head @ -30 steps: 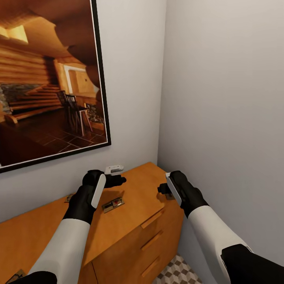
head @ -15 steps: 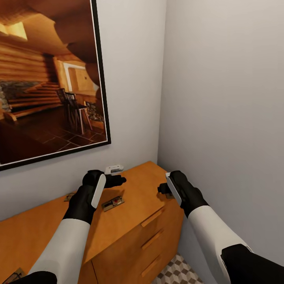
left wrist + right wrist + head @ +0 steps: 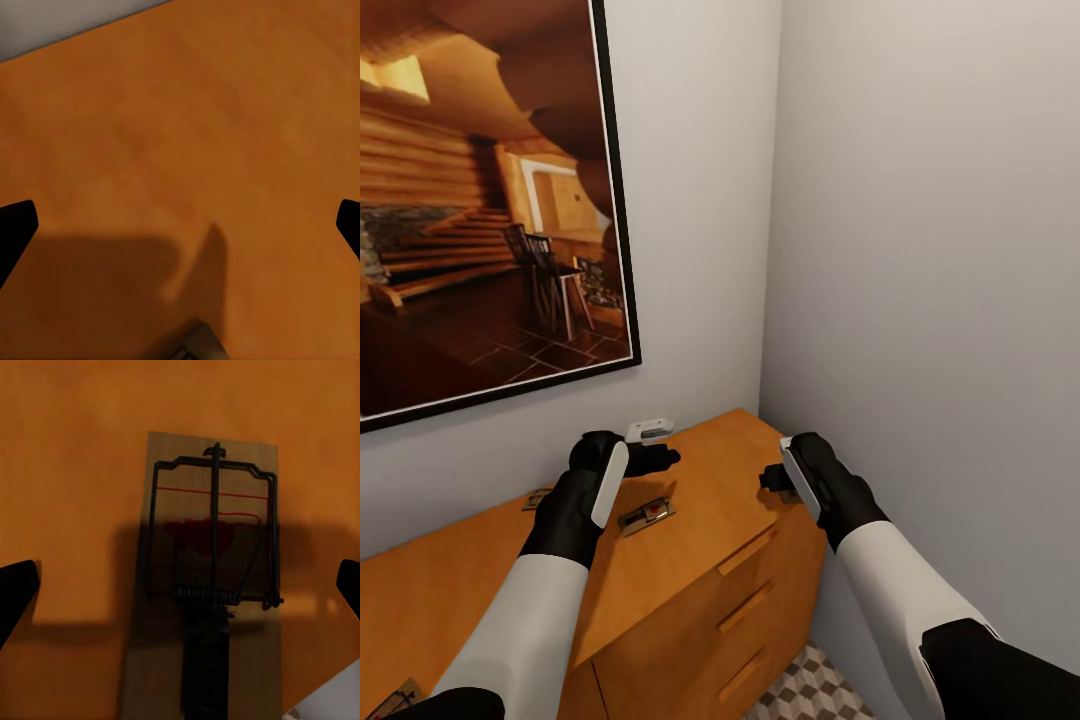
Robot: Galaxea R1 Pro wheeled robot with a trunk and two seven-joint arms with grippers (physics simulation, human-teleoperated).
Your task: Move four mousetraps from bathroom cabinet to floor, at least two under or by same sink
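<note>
The orange-brown cabinet point(image 3: 710, 500) stands in a wall corner. One mousetrap point(image 3: 647, 515) lies on its top, just below my left gripper point(image 3: 660, 458). The left wrist view has that gripper point(image 3: 180, 225) open over bare wood, with a trap corner point(image 3: 202, 345) at the picture's edge. My right gripper point(image 3: 772, 480) hovers near the cabinet's right end. In the right wrist view it point(image 3: 180, 589) is open, straddling a mousetrap point(image 3: 210, 577) with a black wire bar and red marks. Further traps peek out beside my left forearm point(image 3: 537, 497) and at the cabinet's left point(image 3: 395, 695). The bathroom sink is out of view.
A large framed picture point(image 3: 480, 200) hangs on the wall above the cabinet. A plain grey wall point(image 3: 920, 300) closes the right side, close to my right arm. Cube-patterned floor tiles point(image 3: 810, 690) show below the cabinet's drawer fronts point(image 3: 745, 610).
</note>
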